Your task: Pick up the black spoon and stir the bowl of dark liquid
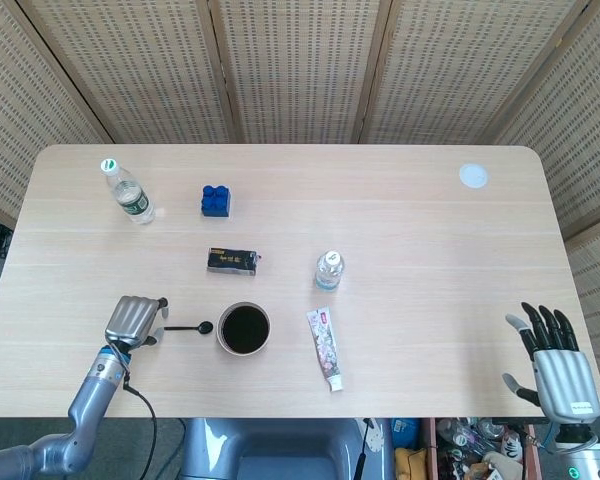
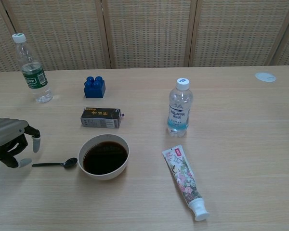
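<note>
Flat on table: black spoon (image 2: 54, 164) (slim handle, small bowl).

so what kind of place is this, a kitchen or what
More likely a lab or test setup than a kitchen: a plain wooden table walled by woven folding screens, unrelated props scattered on it, and cables and clutter under the near edge.

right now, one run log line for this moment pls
phase: reach | left robot hand: open, at black spoon handle end | spoon: on table | bowl: unstirred | right robot hand: open, idle
</note>
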`<state>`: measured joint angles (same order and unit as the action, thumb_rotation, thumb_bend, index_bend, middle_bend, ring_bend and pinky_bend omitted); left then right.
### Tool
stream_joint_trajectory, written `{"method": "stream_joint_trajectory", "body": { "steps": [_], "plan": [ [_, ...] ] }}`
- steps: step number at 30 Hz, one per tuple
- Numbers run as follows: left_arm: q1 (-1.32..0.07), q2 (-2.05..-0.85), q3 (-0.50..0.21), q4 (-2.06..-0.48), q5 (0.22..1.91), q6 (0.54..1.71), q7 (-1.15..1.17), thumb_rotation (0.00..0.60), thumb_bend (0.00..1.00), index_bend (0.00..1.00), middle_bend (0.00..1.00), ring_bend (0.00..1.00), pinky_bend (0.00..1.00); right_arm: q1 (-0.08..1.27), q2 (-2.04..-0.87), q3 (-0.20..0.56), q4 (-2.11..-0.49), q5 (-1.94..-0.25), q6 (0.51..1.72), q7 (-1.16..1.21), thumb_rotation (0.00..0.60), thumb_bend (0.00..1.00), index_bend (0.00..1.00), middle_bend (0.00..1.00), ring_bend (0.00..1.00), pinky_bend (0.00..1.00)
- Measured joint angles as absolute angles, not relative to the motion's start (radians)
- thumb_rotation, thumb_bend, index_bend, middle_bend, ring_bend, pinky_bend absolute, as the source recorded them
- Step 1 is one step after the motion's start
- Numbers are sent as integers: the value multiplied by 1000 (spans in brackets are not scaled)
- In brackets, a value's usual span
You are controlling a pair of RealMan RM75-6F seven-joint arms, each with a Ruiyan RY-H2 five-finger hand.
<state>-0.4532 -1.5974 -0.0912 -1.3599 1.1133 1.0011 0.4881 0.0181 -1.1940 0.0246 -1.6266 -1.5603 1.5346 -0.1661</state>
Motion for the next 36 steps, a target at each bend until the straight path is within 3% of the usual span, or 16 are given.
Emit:
{"method": "stream_joint_trajectory", "body": {
  "steps": [36],
  "plan": [
    [-498, -1679, -77, -1291, 1018, 959, 522, 600, 380, 544, 856, 799, 699, -1, -1184, 20, -1623, -1543, 1541, -158, 600, 199, 233, 144, 10, 12]
  ]
}}
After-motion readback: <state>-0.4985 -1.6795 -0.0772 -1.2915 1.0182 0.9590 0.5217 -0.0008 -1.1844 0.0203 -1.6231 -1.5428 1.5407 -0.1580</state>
